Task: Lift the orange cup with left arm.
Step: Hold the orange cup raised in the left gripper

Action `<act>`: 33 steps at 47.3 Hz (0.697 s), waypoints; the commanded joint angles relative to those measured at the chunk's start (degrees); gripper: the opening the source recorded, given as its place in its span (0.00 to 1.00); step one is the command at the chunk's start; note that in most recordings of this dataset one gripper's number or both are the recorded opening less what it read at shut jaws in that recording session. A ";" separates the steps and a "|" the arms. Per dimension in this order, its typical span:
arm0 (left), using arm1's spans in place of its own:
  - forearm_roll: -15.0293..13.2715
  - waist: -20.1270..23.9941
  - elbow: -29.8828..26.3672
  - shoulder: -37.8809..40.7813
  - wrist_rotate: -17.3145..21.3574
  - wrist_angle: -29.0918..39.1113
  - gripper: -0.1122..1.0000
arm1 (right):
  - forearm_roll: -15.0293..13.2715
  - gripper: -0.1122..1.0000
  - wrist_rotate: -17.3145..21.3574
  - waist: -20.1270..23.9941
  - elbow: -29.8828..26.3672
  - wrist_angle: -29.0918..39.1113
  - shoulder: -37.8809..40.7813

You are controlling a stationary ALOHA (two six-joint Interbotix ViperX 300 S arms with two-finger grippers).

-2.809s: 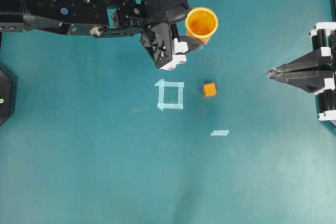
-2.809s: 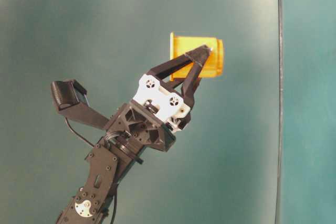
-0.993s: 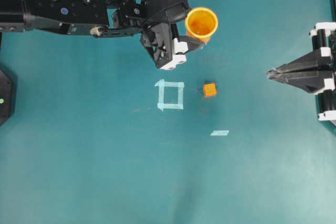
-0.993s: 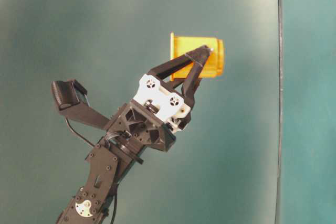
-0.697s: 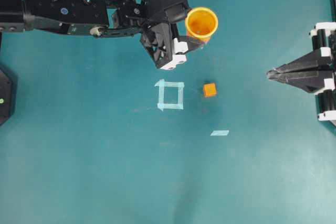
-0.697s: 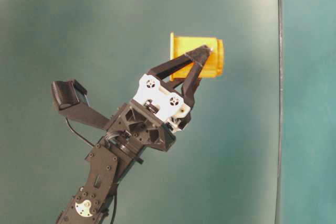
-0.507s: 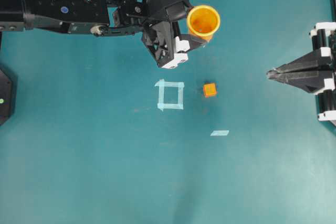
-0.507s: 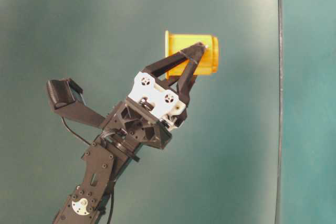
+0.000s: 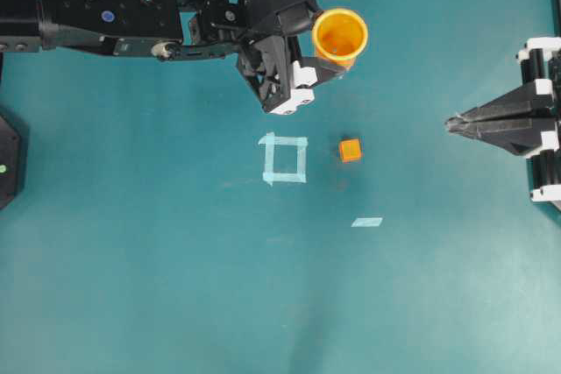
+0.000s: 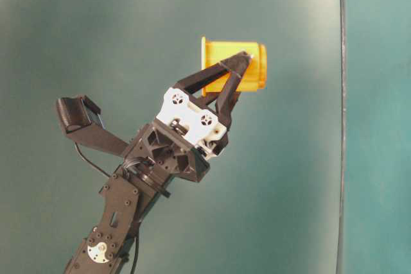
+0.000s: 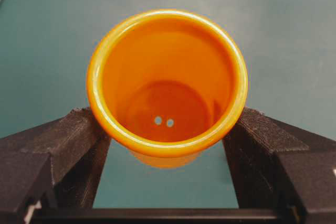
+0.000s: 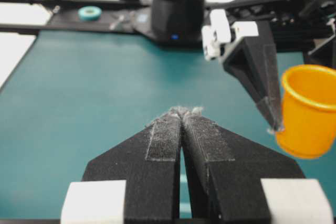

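The orange cup [image 9: 340, 35] is held upright in the air by my left gripper [image 9: 331, 57], at the back middle of the table. In the table-level view the cup [image 10: 237, 62] hangs clear above the surface with the left gripper [image 10: 236, 68] shut on its side. In the left wrist view the two black fingers [image 11: 68, 140] press on both sides of the cup [image 11: 167, 77] below its rim. My right gripper [image 9: 450, 123] is shut and empty at the right edge; it also shows in the right wrist view [image 12: 182, 113], where the cup [image 12: 307, 109] is at the right.
A small orange cube [image 9: 351, 150] lies on the teal table near the middle. A square of pale tape [image 9: 284, 158] is left of it and a short tape strip [image 9: 367, 222] lies in front.
My left gripper has lifted the cup slightly higher than a second ago. The right arm has not moved.
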 commanded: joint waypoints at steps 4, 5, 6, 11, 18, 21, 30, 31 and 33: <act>0.09 0.09 -1.67 -2.20 0.09 -0.18 0.70 | 0.00 0.10 0.09 0.09 -1.85 -0.26 0.18; 0.09 0.09 -1.67 -2.20 0.09 -0.18 0.70 | 0.00 0.10 0.09 0.00 -1.85 -0.26 0.18; 0.09 0.09 -1.67 -2.20 0.09 -0.18 0.70 | 0.00 0.10 0.09 0.09 -1.85 -0.26 0.18; 0.09 0.09 -1.58 -2.20 0.09 -0.18 0.70 | 0.00 0.10 0.09 0.09 -1.85 -0.26 0.18; 0.09 0.09 -1.49 -2.29 0.09 -0.18 0.70 | -0.09 0.10 0.09 0.09 -1.85 -0.26 0.18; 0.09 0.18 -1.41 -2.29 0.09 -0.18 0.70 | 0.00 0.10 0.09 0.00 -1.85 -0.26 0.18; 0.09 0.09 -1.32 -2.37 0.09 -0.18 0.70 | 0.00 0.10 0.09 0.00 -1.85 -0.26 0.18; 0.09 0.09 -1.23 -2.37 0.09 -0.18 0.70 | 0.00 0.10 0.09 0.09 -1.85 -0.26 0.18; 0.09 0.09 -1.23 -2.46 0.09 -0.18 0.70 | 0.00 0.10 0.09 0.09 -1.85 -0.26 0.18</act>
